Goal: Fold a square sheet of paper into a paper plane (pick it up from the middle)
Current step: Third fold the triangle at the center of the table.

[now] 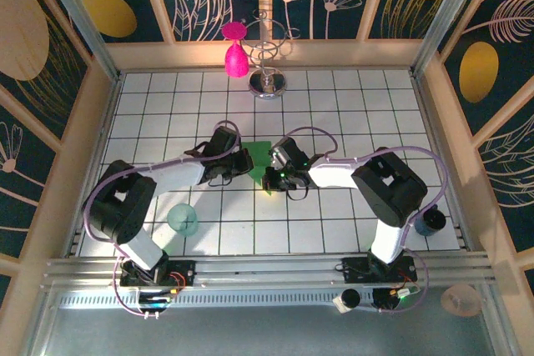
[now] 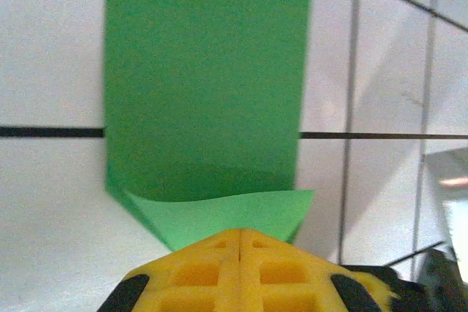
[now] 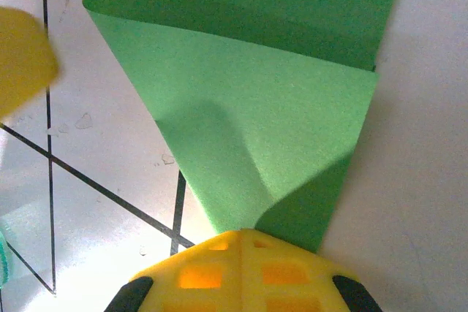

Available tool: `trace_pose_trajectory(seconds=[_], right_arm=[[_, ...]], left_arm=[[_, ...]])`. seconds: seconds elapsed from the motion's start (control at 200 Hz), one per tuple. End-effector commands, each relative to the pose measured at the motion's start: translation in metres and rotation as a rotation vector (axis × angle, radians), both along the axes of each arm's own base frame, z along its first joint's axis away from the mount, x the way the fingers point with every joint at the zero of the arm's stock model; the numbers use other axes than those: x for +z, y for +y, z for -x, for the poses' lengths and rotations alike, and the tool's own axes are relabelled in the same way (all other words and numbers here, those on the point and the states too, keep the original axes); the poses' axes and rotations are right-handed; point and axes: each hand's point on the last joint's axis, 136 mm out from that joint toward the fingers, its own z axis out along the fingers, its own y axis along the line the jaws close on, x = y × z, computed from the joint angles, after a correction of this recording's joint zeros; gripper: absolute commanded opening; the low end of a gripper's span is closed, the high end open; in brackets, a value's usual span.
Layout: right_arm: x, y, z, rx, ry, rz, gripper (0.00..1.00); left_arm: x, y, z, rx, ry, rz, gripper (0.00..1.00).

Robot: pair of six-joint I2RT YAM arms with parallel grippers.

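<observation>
**Landmark:** the wire stand (image 1: 269,72) at the far edge of the tiled table (image 1: 359,106). All places are given from it.

**Task item:** the square sheet of paper (image 1: 260,156) lies on the tiles on the near side of the wire stand, well apart from it and almost straight toward the arm bases. It is partly folded. In the right wrist view a lighter triangular flap (image 3: 248,129) is turned over the darker layer and narrows to a point. In the left wrist view most of the sheet (image 2: 205,85) lies flat, with its near edge curled up off the tiles.

**Tools:** the left gripper (image 1: 244,159) is at the sheet's left edge, near-left of the stand. Its yellow fingers (image 2: 212,268) are pressed together, and the raised edge runs behind them – not clamped on the paper. The right gripper (image 1: 269,174) is at the sheet's near-right edge. Its fingers (image 3: 212,272) are likewise together, and the flap runs on under their tips – also not clamped on the paper.

**Other items:** a pink teardrop object (image 1: 236,57) hangs just left of the stand. A teal cup (image 1: 183,219) stands far near-left of the stand, and a dark cup (image 1: 431,223) far near-right.
</observation>
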Motion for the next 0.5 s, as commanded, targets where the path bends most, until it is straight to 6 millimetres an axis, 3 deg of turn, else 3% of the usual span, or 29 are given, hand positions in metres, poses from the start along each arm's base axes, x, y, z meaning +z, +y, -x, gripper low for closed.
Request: trace_pose_trajectory(seconds=[0.0,0.365,0.385,0.496], right_arm=[[-0.031,-0.020,0.013,-0.021,0.085,0.103,0.00],[-0.034,-0.019,0.017,-0.010,0.109,0.107,0.00],[-0.034,-0.019,0.017,-0.008,0.108,0.107,0.00],[-0.035,-0.019,0.017,-0.007,0.113,0.112,0.00]], left_arm=[[0.008,-0.011,0.004,-0.083,-0.036,0.042,0.07],[-0.012,-0.032,0.021,-0.155,0.047,0.076,0.06],[-0.024,-0.031,0.023,-0.149,0.074,0.061,0.06],[-0.036,-0.027,0.026,-0.121,0.109,0.047,0.05]])
